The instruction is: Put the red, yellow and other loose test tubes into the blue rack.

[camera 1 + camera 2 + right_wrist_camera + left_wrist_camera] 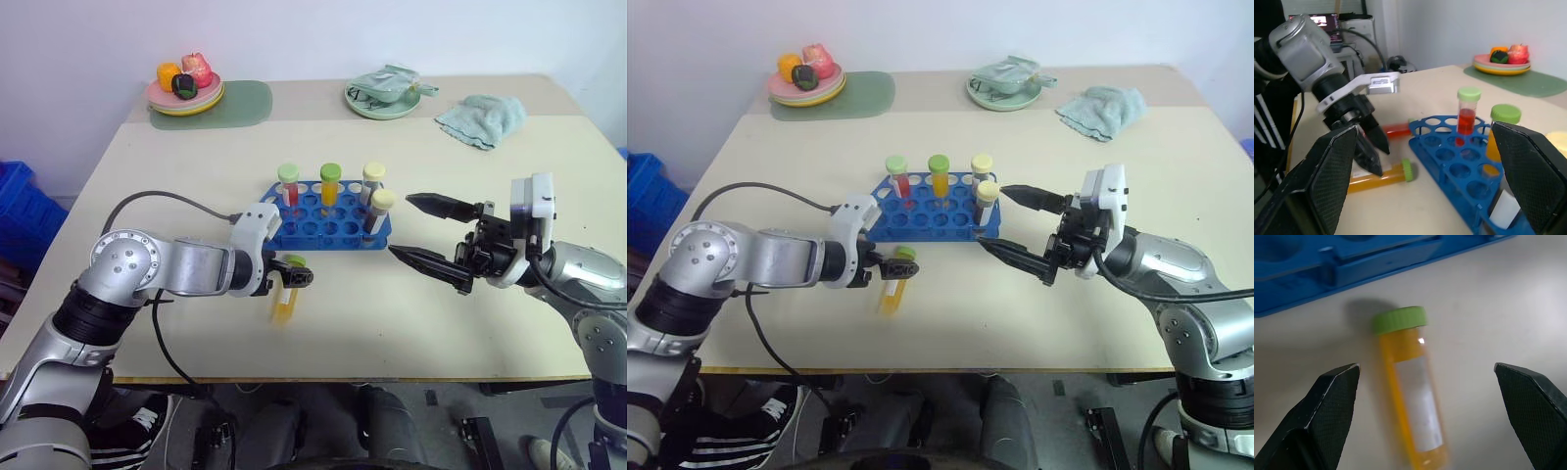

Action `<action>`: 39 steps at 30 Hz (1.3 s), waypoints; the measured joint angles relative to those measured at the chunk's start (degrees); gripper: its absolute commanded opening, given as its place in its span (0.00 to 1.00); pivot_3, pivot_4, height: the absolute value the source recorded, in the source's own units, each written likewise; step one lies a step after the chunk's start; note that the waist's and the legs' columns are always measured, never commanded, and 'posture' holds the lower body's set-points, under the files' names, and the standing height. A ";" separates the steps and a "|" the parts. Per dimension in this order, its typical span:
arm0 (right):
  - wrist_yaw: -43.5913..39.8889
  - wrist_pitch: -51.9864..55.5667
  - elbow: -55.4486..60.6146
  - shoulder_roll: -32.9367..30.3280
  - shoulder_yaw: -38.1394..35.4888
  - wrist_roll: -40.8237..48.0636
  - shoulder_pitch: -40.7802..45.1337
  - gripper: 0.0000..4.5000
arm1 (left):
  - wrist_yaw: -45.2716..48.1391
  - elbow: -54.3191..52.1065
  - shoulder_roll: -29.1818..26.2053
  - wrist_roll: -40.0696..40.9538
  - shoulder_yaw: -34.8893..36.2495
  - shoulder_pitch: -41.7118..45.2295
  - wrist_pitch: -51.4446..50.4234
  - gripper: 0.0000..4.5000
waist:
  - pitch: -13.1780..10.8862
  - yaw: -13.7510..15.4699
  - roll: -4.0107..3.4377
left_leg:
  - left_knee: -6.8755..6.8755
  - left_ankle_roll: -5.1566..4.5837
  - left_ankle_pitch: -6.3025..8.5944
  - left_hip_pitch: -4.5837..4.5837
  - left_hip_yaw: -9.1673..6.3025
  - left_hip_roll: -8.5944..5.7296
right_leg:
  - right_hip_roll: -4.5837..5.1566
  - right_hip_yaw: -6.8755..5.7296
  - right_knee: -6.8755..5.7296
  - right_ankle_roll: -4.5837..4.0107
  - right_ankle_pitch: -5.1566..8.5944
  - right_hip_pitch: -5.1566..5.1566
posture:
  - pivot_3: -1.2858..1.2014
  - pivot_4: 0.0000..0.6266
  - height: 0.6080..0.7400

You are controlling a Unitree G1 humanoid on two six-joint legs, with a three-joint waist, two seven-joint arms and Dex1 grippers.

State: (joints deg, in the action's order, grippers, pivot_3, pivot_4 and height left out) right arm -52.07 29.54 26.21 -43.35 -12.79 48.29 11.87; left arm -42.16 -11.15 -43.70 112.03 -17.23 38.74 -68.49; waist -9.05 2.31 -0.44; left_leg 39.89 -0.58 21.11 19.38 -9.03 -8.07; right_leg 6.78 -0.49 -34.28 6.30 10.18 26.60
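Fingers (1334, 401) of the left gripper (294, 277) are spread wide, 1 on each side of a loose yellow tube (1411, 390) that lies flat on the table (176, 176), and neither finger touches it. That tube has a green cap and a white label, and its cap end points toward the blue rack (328, 217), just in front of the rack's near edge. The left forearm lies low across the table from the robot's left, its wrist bent so the gripper angles down over the tube. In the right wrist view a red tube (1396, 129) also lies flat on the table, just behind the left gripper and beside the rack's end.

On the other side, the right gripper (428, 232) is held above the table near the rack's right end, pointing roughly level toward the rack. Its 2 black fingers are wide apart and hold nothing, side by side.

4 tubes stand upright in the rack: 1 red-filled with a green cap (287, 184), 1 yellow-filled with a green cap (330, 186), and 2 with pale yellow caps (373, 181) at the right end.
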 measured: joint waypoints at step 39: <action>-5.05 -0.22 0.02 -2.67 0.13 -3.12 -4.37 1.00 | -11.18 9.28 11.93 0.97 -0.60 1.07 -3.48 0.39 | 0.06 0.10 0.01 | 0.08 0.00 0.00 -0.05 -0.01 -0.03 | 0.02 0.02 -0.01 0.05 -0.03 -0.09 | 0.52 0.24 1.00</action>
State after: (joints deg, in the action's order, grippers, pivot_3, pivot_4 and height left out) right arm -57.12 29.32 26.23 -46.02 -12.66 45.17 7.50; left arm -53.34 -1.87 -31.76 113.00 -17.83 39.81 -71.97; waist -8.98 2.41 -0.43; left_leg 39.97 -0.57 21.11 19.33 -9.03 -8.11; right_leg 6.80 -0.48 -34.29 6.35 10.16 26.51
